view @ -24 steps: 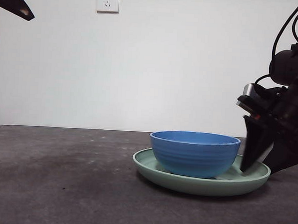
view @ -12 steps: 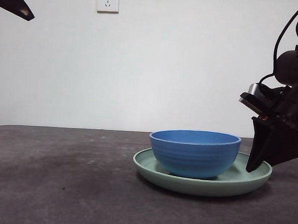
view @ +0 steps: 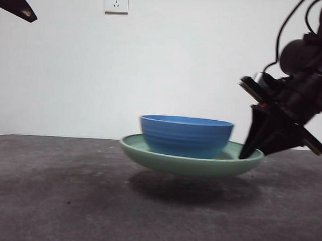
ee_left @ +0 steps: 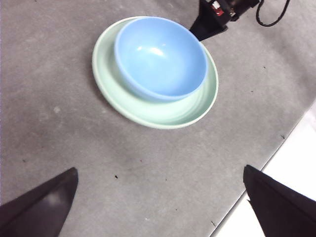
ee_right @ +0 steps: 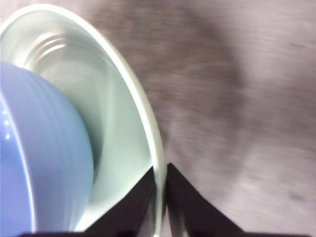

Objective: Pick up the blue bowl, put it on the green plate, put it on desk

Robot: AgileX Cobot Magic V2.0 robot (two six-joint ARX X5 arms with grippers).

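The green plate (view: 191,160) hangs in the air above the tabletop (view: 65,202), its shadow lying dark on the surface beneath, and the blue bowl (view: 185,136) rides inside it, sitting off-centre away from the held edge. The right pincer (ee_right: 159,182) is clenched on the plate's rim, one jaw inside and one outside, and that thin edge-hold carries the whole load. From where I stand the plate looks close to level, sagging perhaps a little at the far side. To do this step well, I would say the arm needs to travel slowly and keep the plate flat, since any tilt could let the bowl slide toward the low rim; the set-down should be gentle, with the jaws letting go only once the base rests flat. The left pincer (ee_left: 158,197) waits high above, jaws spread wide and holding nothing.

The tabletop is dark grey-brown, matte and faintly speckled, and its pale edge shows in the left wrist view. Behind stands a plain white wall (view: 180,67) with a white socket (view: 116,0) high up.
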